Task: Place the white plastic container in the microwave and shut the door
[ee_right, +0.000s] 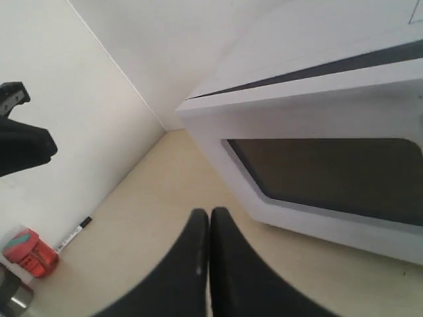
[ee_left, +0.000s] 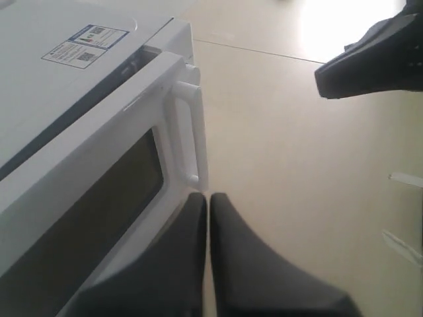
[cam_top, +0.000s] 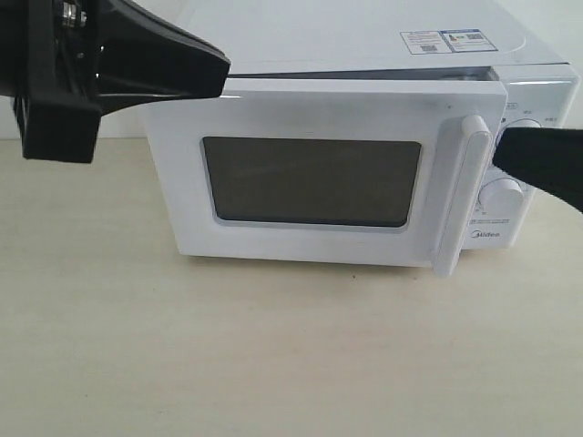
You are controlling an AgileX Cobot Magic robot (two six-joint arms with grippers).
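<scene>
Hovering left arm (cam_top: 137,64) by microwave (cam_top: 364,41) top corner, jaws pressed together.

I'm looking at a pale beige tabletop (cam_top: 273,364), and it's carrying the white Midea microwave (cam_top: 319,41), which is sitting flat on it towards the back. In the left wrist view I'm seeing a thin seam (ee_left: 264,50) running across the tabletop. Two small white strips (ee_left: 402,241) are lying on it, well apart from the microwave; I can't tell what they are. In the right wrist view, near the wall, a marker pen (ee_right: 73,234) is lying just beside a red object (ee_right: 30,254) with a teal patch. A metallic thing (ee_right: 12,294) is showing at the picture's edge.
</scene>
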